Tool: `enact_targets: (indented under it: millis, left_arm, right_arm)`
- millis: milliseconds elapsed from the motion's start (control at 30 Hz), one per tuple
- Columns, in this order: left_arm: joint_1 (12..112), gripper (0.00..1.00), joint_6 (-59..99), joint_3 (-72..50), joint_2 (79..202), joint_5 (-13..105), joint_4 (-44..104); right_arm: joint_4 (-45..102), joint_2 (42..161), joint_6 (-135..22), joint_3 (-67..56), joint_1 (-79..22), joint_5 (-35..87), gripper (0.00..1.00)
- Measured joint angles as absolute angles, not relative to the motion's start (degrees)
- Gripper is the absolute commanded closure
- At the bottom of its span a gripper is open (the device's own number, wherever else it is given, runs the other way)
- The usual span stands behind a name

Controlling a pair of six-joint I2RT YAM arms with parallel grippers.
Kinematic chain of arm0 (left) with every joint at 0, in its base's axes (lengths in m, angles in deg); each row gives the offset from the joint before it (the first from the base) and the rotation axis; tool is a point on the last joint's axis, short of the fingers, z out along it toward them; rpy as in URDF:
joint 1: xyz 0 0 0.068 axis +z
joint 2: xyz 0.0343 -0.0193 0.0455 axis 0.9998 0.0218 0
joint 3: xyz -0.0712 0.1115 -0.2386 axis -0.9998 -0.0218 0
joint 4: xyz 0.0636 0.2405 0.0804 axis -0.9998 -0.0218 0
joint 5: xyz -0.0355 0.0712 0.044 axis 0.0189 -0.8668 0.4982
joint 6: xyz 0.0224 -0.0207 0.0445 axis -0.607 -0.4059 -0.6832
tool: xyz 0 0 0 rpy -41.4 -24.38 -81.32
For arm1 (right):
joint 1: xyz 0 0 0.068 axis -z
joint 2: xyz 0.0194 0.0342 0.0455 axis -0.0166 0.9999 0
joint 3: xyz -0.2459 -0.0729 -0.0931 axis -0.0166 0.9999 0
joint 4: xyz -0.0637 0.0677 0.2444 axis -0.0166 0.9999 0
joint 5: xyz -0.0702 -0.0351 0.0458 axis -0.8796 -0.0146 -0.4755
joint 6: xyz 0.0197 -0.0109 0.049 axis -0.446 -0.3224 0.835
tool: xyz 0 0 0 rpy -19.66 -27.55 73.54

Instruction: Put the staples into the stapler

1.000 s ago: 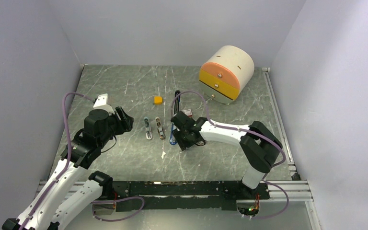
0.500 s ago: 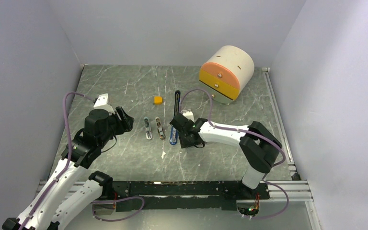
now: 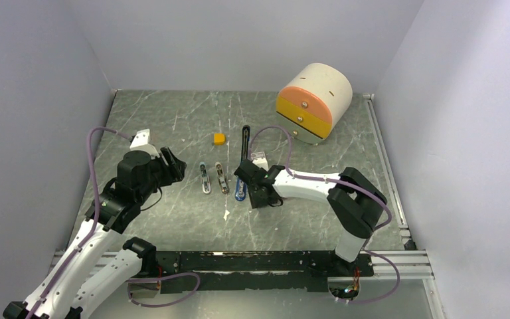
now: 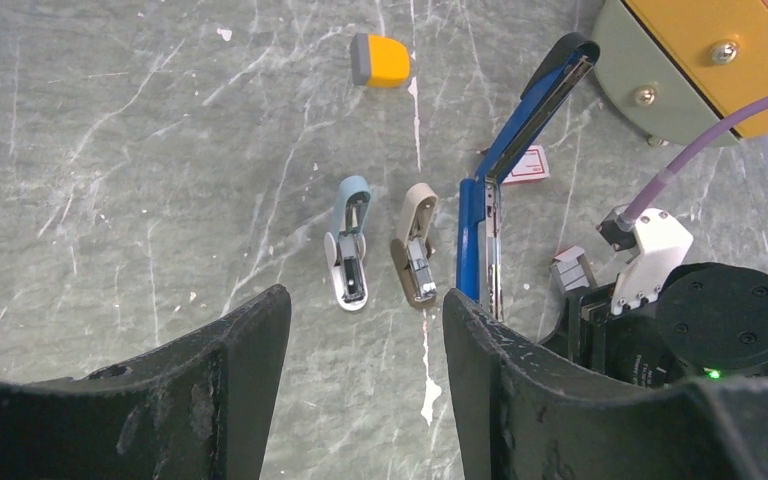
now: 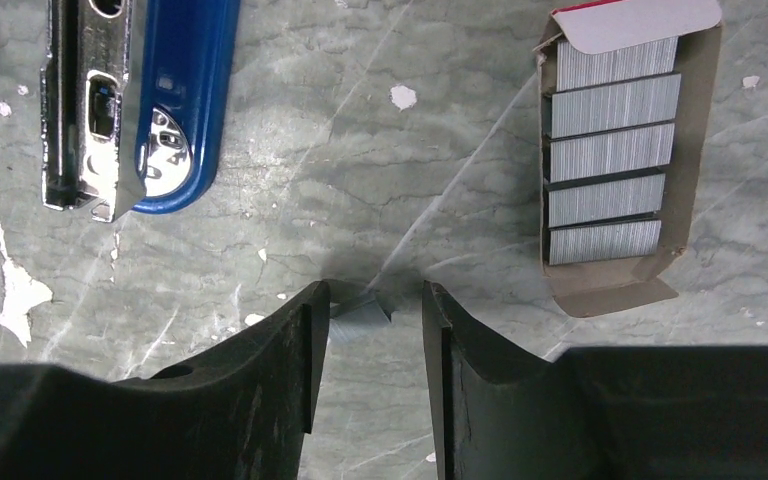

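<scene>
The blue stapler [image 5: 175,100] lies flipped open on the marble table, its metal channel [image 5: 85,110] bare; it also shows as the blue stapler [image 3: 242,169] in the top view. The staples [image 5: 612,150] sit as several grey strips in an open cardboard tray to the right. One short loose strip of staples [image 5: 358,312] lies on the table between my right gripper's [image 5: 374,295] fingertips, against the left finger, with a gap to the right one. That gripper is open, low over the table. My left gripper [image 4: 365,310] hovers open and empty, well left of the stapler.
Two mini staplers, light blue [image 4: 348,245] and beige [image 4: 416,245], lie left of the blue one. An orange-yellow block [image 3: 220,138] sits farther back. A round drawer unit [image 3: 313,101] stands at the back right. Walls enclose three sides.
My right gripper has shifted slightly left beside the stapler and its jaws have narrowed around the loose strip. The left arm has not moved.
</scene>
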State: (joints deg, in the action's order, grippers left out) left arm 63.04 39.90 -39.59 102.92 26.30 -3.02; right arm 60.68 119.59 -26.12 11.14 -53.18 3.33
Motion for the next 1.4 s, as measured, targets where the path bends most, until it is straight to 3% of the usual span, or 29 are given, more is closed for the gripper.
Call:
enact_targets:
  millis: [300, 533, 800, 1400]
  left_arm:
    - [63.0, 0.38, 40.0, -40.0, 104.5, 27.5, -2.0]
    - [63.0, 0.38, 40.0, -40.1, 104.8, 27.8, -1.6]
    - [63.0, 0.38, 40.0, -40.1, 105.4, 28.1, -1.2]
    - [63.0, 0.38, 40.0, -40.1, 105.4, 28.1, -1.2]
  right_arm:
    - [61.1, 117.5, -27.3, 13.5, -53.2, 6.2, 0.54]
    - [60.7, 116.3, -28.0, 14.9, -53.2, 7.6, 0.66]
    - [58.4, 116.4, -29.9, 14.9, -53.2, 8.7, 0.60]
    - [58.1, 118.0, -31.4, 13.4, -53.0, 7.9, 0.79]
